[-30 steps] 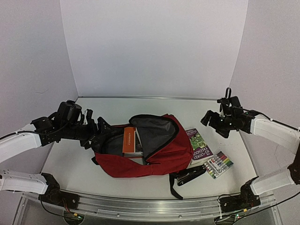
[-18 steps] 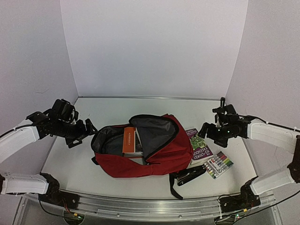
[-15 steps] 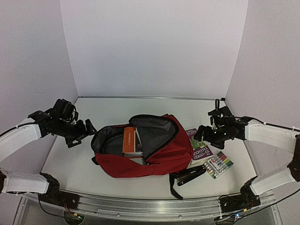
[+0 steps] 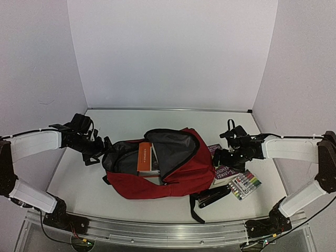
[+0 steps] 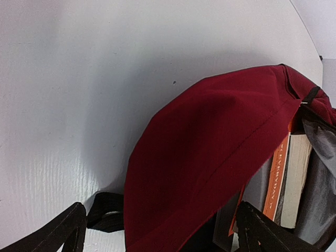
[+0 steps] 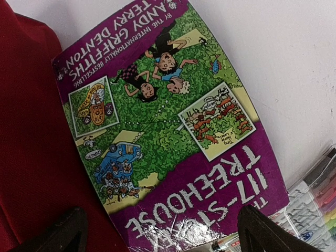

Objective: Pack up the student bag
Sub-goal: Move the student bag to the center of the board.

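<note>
The student bag is a dark red backpack lying open mid-table, with its grey lining showing. An orange book and a paler one stand inside it. My left gripper is open at the bag's left end. In the left wrist view its jaws straddle the bag's red wall: one finger over the table by a black strap, the other by the orange book. My right gripper is open, low over a purple and green storybook beside the bag's right side.
A pack of coloured markers lies right of the storybook and shows at the edge of the right wrist view. A black stapler lies in front of the bag, next to a loose black strap. White walls close in the back and sides.
The right arm came down and leftward, from above the table's right side to just over the storybook. The left gripper backed off the bag's left end, then returned to it. Both stayed open.
</note>
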Tool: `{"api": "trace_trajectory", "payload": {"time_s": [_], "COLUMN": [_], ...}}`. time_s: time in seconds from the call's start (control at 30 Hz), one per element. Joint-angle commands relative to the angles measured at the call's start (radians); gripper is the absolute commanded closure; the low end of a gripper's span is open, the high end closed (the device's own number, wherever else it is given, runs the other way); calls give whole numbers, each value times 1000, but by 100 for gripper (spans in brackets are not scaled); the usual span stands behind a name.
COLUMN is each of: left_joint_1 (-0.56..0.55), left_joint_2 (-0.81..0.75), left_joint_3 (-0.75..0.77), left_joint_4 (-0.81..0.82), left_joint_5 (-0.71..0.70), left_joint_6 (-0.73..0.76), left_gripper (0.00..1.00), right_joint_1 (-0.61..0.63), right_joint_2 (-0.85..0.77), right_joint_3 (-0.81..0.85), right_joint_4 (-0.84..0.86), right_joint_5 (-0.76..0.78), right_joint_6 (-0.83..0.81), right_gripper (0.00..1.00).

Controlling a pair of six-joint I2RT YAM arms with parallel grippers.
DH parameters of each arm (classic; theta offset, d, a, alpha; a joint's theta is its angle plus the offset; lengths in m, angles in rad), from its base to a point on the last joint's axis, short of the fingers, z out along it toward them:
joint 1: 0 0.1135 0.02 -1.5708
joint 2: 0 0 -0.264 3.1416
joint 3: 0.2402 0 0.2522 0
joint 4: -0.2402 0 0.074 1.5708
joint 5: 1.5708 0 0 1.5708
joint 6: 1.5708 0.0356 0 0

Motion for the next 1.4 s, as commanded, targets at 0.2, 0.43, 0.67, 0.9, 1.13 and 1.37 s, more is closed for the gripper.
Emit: {"api": "trace_trajectory", "payload": {"time_s": [0.2, 0.43, 0.67, 0.9, 1.13, 1.37], "left_joint_1": [91, 297, 469, 480, 480, 480], "left_joint_2": [100, -13, -120, -144, -191, -232], "left_joint_3": [12, 5, -40, -67, -71, -54], "left_joint_4": [150, 110, 32, 7, -11, -71], "left_joint_5": [104, 141, 169, 213, 228, 206], "left_joint_6": [-13, -16, 33, 43, 29, 40], "left_gripper": [76, 100, 100, 98, 88, 65], "right_joint_1": [10, 28, 92, 125, 127, 127], "right_joint_2": [-100, -54, 100, 258, 364, 439], "right_joint_3": [-18, -6, 91, 190, 235, 245], "right_joint_4": [59, 51, -5, -69, -132, -127], "right_joint_5": [23, 68, 186, 297, 389, 383], "right_joint_6": [40, 33, 7, -24, -55, -83], "right_gripper": [2, 2, 2, 2, 2, 24]}}
